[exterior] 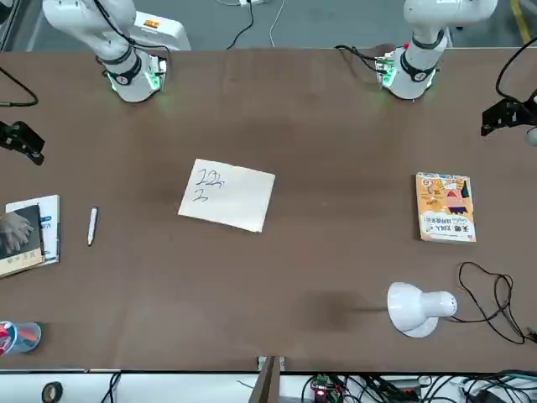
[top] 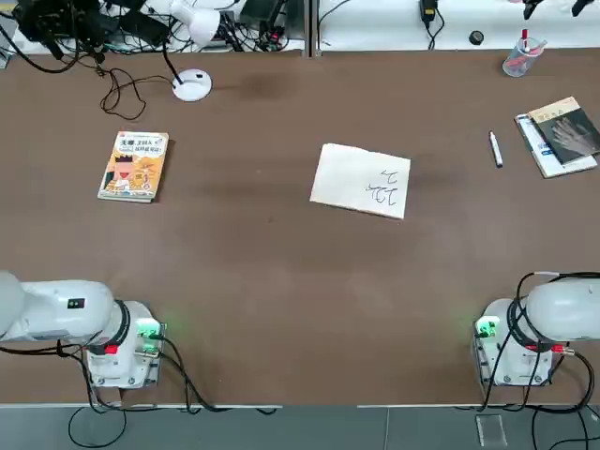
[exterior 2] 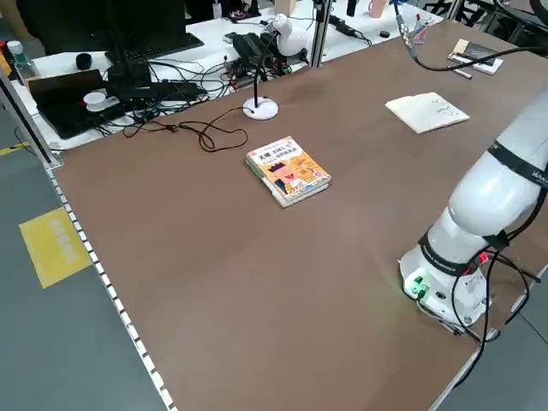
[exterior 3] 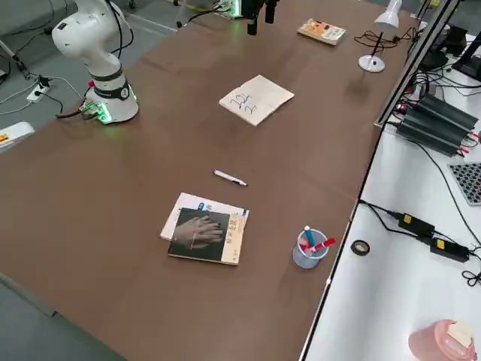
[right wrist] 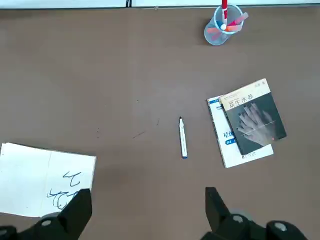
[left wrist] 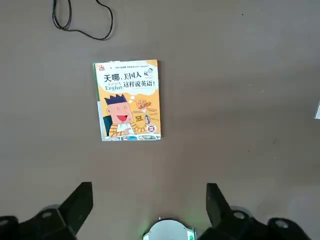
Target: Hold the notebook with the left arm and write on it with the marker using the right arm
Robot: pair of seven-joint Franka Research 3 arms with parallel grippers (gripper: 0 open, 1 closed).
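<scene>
The notebook (top: 347, 178) lies flat in the middle, white, with dark squiggles on its right part. The marker (top: 496, 150) lies to its right, thin and white with a blue end. The left gripper (left wrist: 150, 197) is near left, the right gripper (right wrist: 149, 200) near right, both with fingers spread wide.

Top view — notebook (top: 361, 181) right of centre, upper half; storybook (top: 134, 167) at upper left; marker (top: 496, 150) right of notebook, upper right; hand-cover book (top: 566, 129) on another book (top: 544, 155), far upper right; pen cup (top: 523, 58) near top edge, upper right; lamp (top: 192, 85) upper left.
</scene>
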